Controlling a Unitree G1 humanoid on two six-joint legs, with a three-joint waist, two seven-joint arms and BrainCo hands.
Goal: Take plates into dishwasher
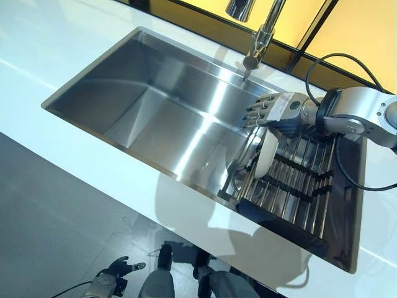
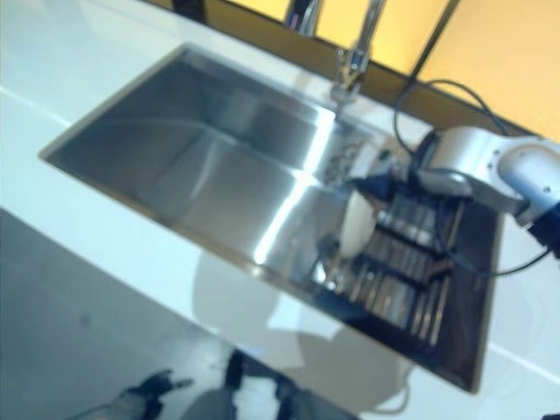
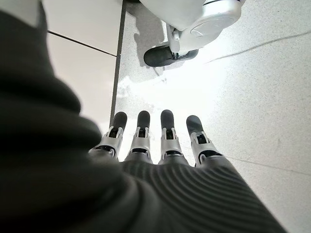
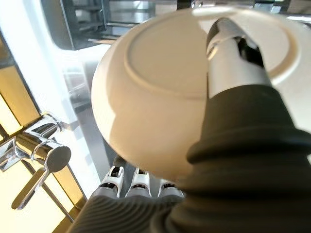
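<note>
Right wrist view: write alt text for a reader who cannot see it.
The right hand is open around a cream plate seen from its underside, thumb across the base and fingers behind its rim. Past the plate show a steel sink, a chrome faucet and a dark dish rack.

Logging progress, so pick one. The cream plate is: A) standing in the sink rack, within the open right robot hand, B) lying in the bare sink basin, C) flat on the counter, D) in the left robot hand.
A: the right robot hand is open around the plate standing in the rack.
</note>
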